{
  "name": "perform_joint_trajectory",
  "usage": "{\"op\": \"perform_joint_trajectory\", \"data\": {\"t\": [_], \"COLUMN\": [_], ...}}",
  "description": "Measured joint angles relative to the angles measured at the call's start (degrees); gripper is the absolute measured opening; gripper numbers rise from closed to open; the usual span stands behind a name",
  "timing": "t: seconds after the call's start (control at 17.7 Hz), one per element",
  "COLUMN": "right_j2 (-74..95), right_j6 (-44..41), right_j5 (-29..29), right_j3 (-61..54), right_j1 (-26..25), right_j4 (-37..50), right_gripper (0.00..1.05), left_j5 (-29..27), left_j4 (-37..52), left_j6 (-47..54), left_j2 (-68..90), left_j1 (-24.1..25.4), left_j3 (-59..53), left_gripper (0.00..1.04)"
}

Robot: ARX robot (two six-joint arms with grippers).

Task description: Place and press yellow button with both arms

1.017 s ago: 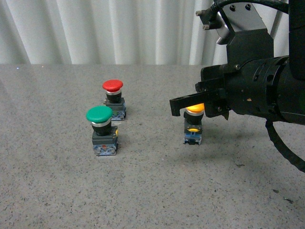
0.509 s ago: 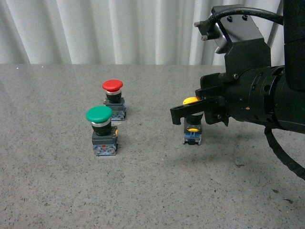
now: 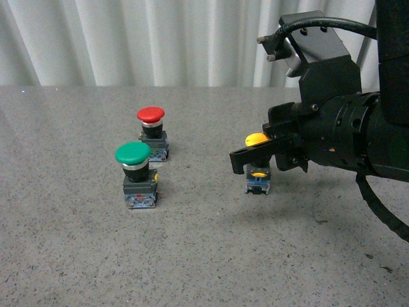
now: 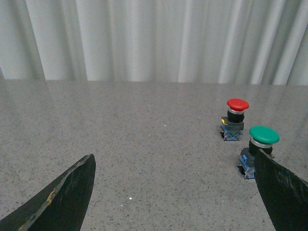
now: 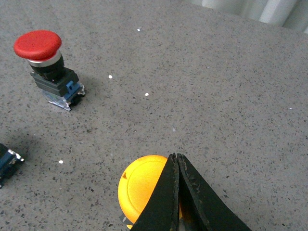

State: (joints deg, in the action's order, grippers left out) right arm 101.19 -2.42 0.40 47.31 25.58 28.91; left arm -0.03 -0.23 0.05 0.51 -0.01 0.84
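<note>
Where the left wrist camera looks across the speckled grey table (image 4: 120,144), the left gripper (image 4: 174,154) hangs with its two dark fingers (image 4: 67,192) spread wide and nothing between them. Farthest left in the front view stands the green button (image 3: 133,153), upright. The red button (image 3: 151,115) is just behind it and slightly to the right, near but apart. Well to their right, the yellow button (image 3: 257,139) stands upright on the table, blue base down, apart from the other two. The right gripper (image 3: 236,157) reaches in from the right edge, its jaws clenched together on nothing. In the right wrist view the closed fingertips (image 5: 168,192) overlap the yellow cap, though contact cannot be judged. A pleated pale curtain (image 3: 160,38) closes the background.
</note>
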Motion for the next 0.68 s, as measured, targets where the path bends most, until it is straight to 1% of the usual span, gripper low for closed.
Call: {"op": "perform_joint_trajectory", "data": {"t": [0.17, 0.28, 0.4, 0.51, 0.68], "right_j2": [-2.05, -4.31, -8.85, -12.46, -18.18], "right_j6": [2.64, 6.21, 10.71, 14.12, 16.28], "right_j5": [-3.1, -3.08, -3.06, -4.44, -6.19], "right_j3": [-2.69, -4.02, -4.04, -5.7, -10.36], "right_j1": [0.83, 1.86, 1.79, 1.75, 1.22], "right_j4": [5.75, 14.12, 19.26, 19.08, 15.39], "right_gripper": [0.02, 0.02, 0.02, 0.02, 0.02], "left_j5": [0.0, 0.02, 0.0, 0.02, 0.0], "left_j4": [0.0, 0.0, 0.02, 0.0, 0.0], "left_j6": [0.0, 0.0, 0.0, 0.0, 0.0], "left_j2": [0.0, 0.0, 0.0, 0.0, 0.0], "left_j1": [0.0, 0.0, 0.0, 0.0, 0.0], "left_j3": [0.0, 0.0, 0.0, 0.0, 0.0], "left_gripper": [0.98, 0.98, 0.98, 0.98, 0.98]}}
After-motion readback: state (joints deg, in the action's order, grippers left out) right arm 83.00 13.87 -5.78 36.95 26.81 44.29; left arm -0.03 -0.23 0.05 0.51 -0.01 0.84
